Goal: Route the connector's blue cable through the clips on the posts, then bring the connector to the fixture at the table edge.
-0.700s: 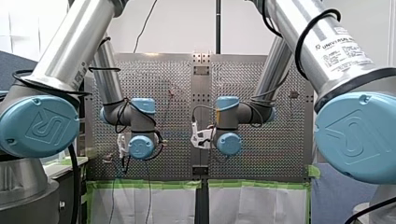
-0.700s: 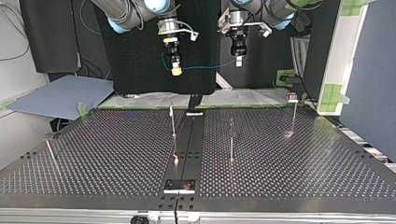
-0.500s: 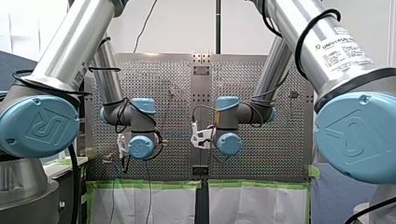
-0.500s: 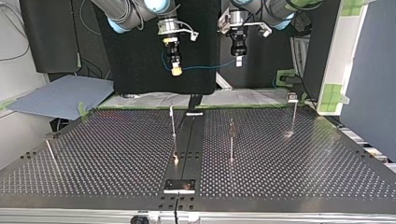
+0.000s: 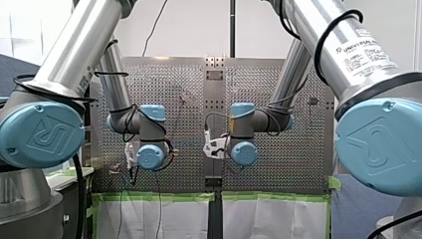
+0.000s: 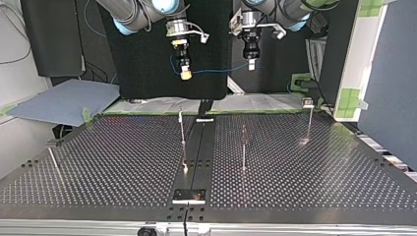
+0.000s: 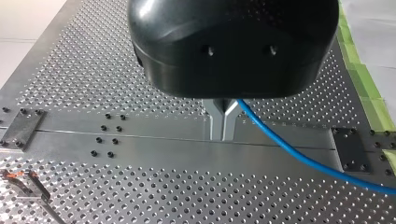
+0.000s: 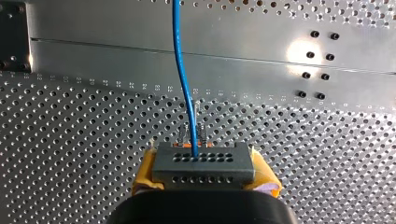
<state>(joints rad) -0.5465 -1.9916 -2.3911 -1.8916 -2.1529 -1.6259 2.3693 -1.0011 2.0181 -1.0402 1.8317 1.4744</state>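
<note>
Pale wall [image 5: 194, 30] behind; black backdrop [image 6: 142, 69] and grey-blue sheet [image 6: 64, 101] opposite.

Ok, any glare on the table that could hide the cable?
Right wrist view: a bright glare patch on the centre rail, beside the blue cable, not over it. Top view: a small glint at the foot of one post.

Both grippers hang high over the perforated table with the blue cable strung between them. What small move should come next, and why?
Probably bring both down together toward the thin metal posts. My right gripper holds the grey perforated connector, my left gripper pinches the blue cable, and the cable spans well above the posts, through no clip yet.
</note>
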